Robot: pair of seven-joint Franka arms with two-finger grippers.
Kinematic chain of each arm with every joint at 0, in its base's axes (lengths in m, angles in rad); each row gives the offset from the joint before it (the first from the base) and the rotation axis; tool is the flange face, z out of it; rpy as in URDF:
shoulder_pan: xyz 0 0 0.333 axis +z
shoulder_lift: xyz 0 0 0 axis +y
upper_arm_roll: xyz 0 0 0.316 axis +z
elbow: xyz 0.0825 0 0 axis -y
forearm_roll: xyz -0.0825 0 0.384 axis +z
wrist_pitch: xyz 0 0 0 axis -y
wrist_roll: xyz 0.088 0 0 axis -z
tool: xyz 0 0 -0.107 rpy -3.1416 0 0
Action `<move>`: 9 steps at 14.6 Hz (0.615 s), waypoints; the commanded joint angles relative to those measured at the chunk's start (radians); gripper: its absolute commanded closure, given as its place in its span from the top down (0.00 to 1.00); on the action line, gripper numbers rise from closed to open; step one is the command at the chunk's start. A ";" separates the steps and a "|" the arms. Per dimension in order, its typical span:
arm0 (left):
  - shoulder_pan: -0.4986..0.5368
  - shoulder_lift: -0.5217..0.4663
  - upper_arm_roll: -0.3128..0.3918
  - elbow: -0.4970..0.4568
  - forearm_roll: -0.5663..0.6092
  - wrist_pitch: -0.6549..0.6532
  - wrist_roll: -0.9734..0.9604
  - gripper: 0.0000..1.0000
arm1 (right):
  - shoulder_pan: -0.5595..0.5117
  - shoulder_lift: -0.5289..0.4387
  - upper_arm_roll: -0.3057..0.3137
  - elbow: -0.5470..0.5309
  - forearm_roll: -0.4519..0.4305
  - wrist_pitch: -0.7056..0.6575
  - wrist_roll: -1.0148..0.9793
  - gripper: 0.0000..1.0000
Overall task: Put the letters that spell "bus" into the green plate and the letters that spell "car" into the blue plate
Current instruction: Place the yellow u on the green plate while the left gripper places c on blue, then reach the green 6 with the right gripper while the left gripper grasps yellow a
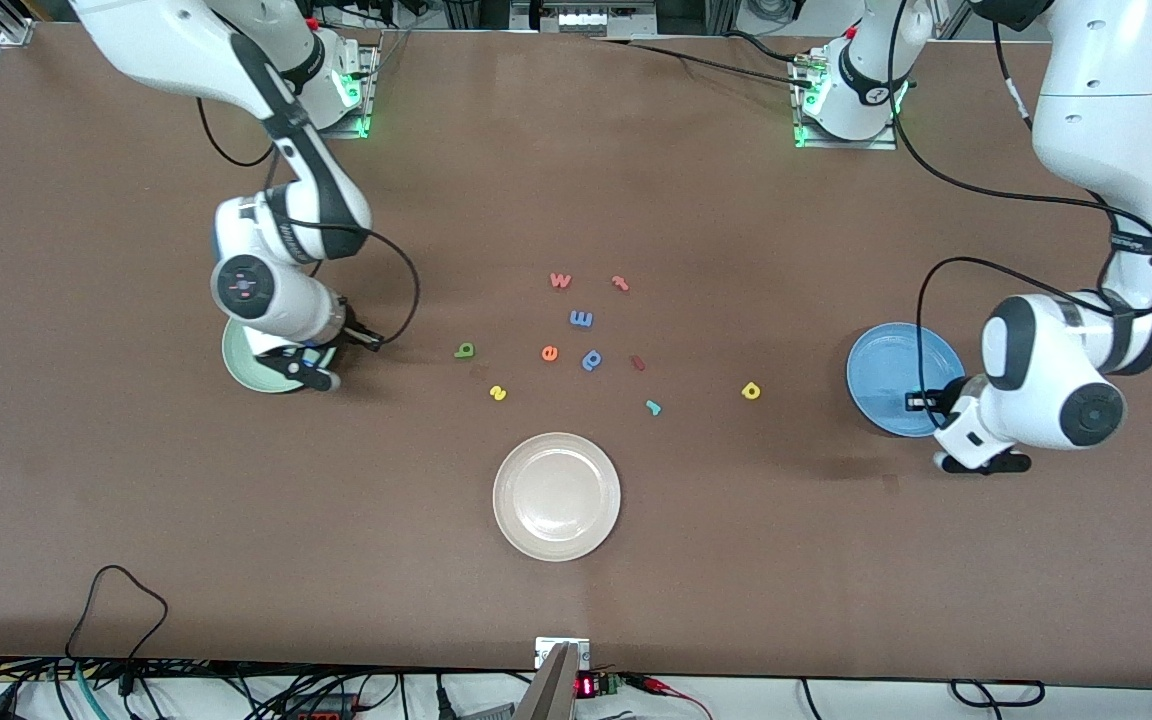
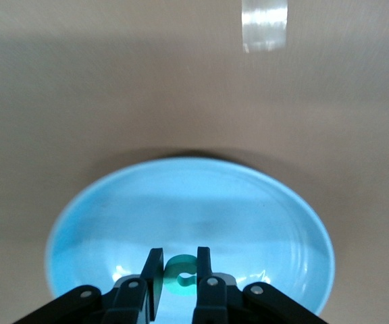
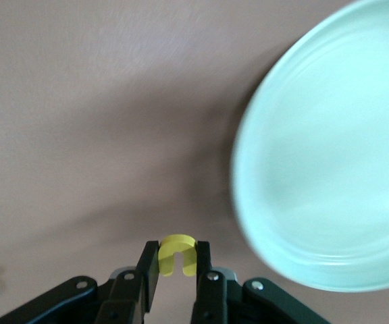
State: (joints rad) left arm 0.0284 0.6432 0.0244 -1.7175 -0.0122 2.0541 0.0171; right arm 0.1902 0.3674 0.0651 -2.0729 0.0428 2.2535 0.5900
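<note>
Reading anything here mostly means the loose foam letters mid-surface: a pink w (image 1: 560,280), a blue m (image 1: 581,319), an orange e (image 1: 549,352), a blue p (image 1: 592,359), plus two small red bits I can't make out. No brand names legible.

Containers: the green plate (image 1: 248,366) sits toward the right arm's end, the blue plate (image 1: 894,372) toward the left arm's end, and the cream plate (image 1: 556,496) near the middle of the camera-side edge. All three look bare as far as I can see.

Still on the surface: green b (image 1: 464,350), yellow s (image 1: 497,393), teal r (image 1: 652,406), yellow a (image 1: 751,391).

Wrist views give what the front view hides. The left end effector (image 2: 178,278) hangs over the blue plate, fingers clamped on the teal c (image 2: 179,275). The right end effector (image 3: 177,264) is over bare surface just beside the green plate, pinched on the yellow u (image 3: 177,254). From the front, both held letters are covered by the arms.
</note>
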 commanded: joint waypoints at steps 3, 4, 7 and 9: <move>0.001 -0.105 -0.006 -0.120 0.018 0.029 -0.009 1.00 | -0.211 -0.068 0.010 -0.012 0.000 -0.100 -0.338 0.06; -0.002 -0.117 -0.012 -0.114 0.017 0.015 -0.013 1.00 | -0.248 -0.049 0.012 -0.013 0.000 -0.100 -0.390 0.06; -0.019 -0.131 -0.040 -0.029 0.018 -0.040 -0.029 1.00 | -0.293 0.013 0.012 -0.012 0.000 -0.078 -0.440 0.07; -0.045 -0.122 -0.064 0.030 0.009 -0.072 -0.048 0.84 | -0.291 0.028 0.012 -0.012 0.002 -0.069 -0.435 0.10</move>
State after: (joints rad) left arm 0.0098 0.5243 -0.0165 -1.7450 -0.0122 2.0311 0.0017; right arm -0.1010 0.3804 0.0598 -2.0894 0.0427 2.1730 0.1579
